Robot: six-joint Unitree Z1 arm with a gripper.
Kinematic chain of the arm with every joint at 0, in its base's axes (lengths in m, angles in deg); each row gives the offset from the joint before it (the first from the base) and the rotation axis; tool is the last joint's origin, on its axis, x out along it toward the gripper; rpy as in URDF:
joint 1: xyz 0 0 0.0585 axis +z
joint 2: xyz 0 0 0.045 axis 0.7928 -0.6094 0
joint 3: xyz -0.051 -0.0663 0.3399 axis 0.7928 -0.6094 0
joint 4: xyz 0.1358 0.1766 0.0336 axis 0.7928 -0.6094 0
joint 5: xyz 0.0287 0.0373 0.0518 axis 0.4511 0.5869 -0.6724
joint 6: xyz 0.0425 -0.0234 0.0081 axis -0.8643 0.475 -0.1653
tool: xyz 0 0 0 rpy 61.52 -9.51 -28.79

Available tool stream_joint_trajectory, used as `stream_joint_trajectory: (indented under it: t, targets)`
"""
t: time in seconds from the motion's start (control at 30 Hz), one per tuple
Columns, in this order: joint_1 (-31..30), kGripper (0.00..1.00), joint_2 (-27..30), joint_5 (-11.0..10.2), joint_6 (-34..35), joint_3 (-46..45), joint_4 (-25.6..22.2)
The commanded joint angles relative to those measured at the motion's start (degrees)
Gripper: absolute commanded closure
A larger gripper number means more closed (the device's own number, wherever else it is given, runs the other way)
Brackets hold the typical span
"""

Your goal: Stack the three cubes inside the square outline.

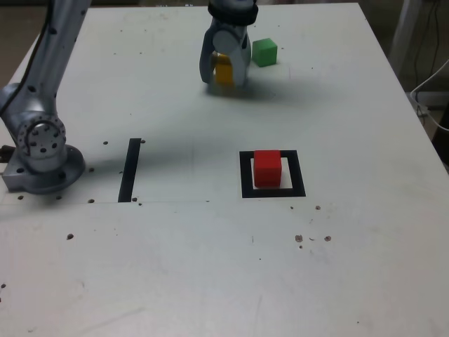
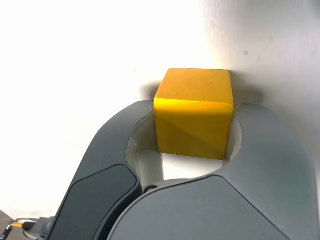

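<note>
Tabletop [image 1: 365, 105]: yellow cube [image 2: 194, 112] between tool [image 2: 192, 131] jaws

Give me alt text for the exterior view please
The gripper has its jaws shut on the yellow cube at the table's far side, beside the green cube. Nearer, the red cube sits inside the square outline.

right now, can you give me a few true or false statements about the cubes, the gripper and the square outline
1. The red cube sits inside the square outline. True.
2. The gripper is shut on the green cube. False: it is shut on the yellow cube.
3. The green cube stands alone on the table. True.
4. The yellow cube is stacked on the red one. False: nothing is on the red cube.
</note>
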Motion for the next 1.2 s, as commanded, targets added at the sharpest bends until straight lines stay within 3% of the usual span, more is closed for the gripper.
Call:
stream_joint_trajectory:
  t: [0.0,0.3,0.7,1.17]
  targets:
    - [-0.6,0.75,1.2,0.0,1.1,-0.4,-0.1]
    - [-5.1,0.75,7.4,0.9,9.7,-3.8,-1.0]
    - [-20.1,0.75,17.6,4.6,26.4,-8.0,-4.1]
    - [-36.6,0.75,16.9,7.9,42.0,-8.8,-5.2]
